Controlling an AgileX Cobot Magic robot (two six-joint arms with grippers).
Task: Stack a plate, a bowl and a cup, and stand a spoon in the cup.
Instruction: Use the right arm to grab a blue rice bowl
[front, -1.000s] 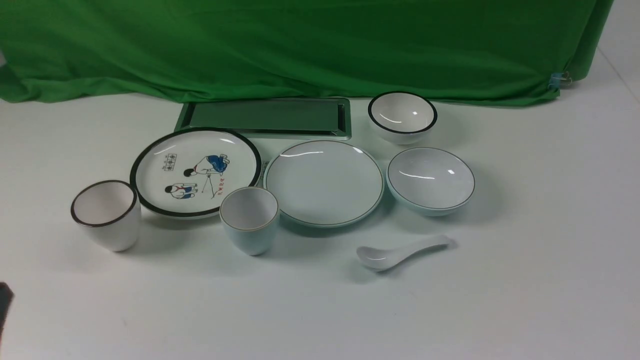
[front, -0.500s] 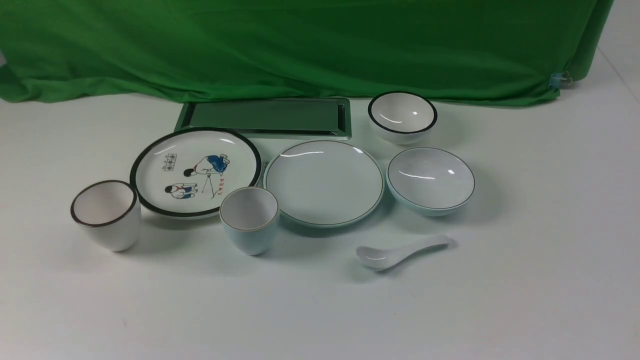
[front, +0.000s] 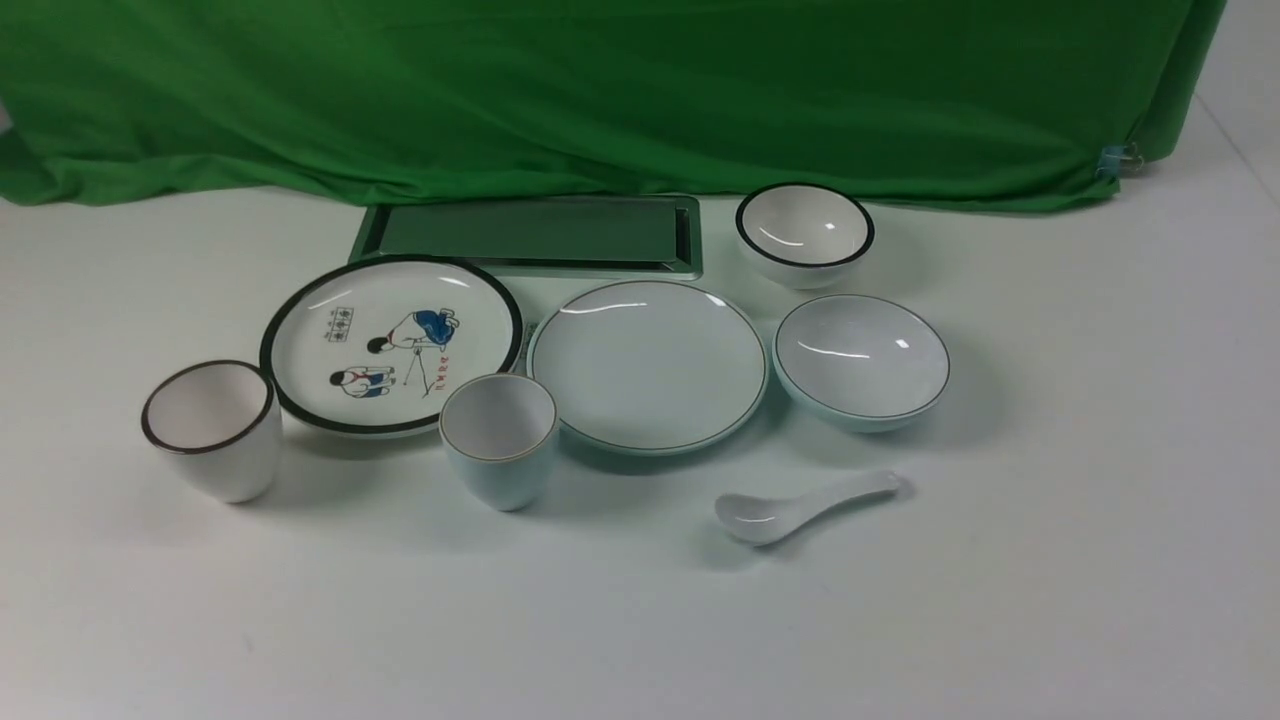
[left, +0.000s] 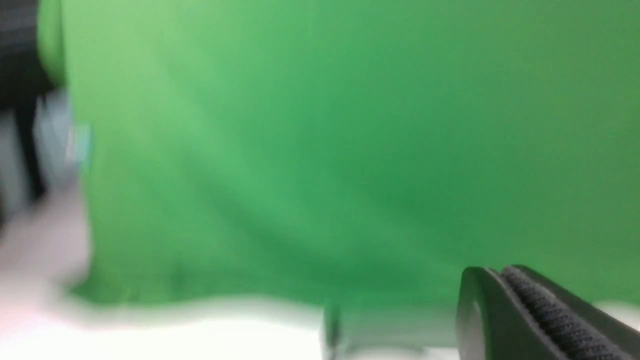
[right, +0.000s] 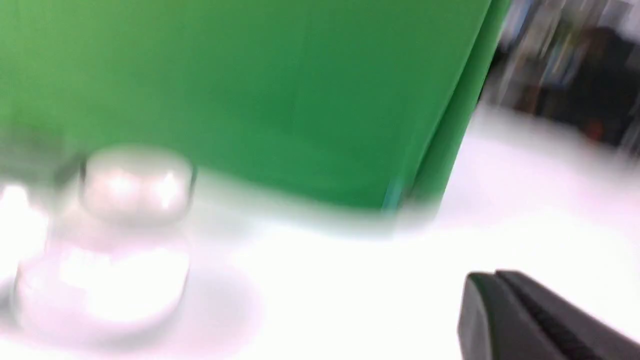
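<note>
Pale blue-green ceramic, the round plate with a thin dark rim line (front: 648, 365) lies flat at mid-table. The wide shallow pale blue ceramic bowl (front: 861, 360) sits just beside it on my right. The small handleless pale blue cup (front: 498, 440) stands upright at its near left edge. The glossy white ceramic soup spoon (front: 800, 506) lies nearer me, handle pointing right. Of my left gripper (left: 540, 320) and my right gripper (right: 525, 320) I see one dark finger each, and both are shut.

Lab studio: green backdrop (front: 640, 90), white table (front: 640, 620)
</note>
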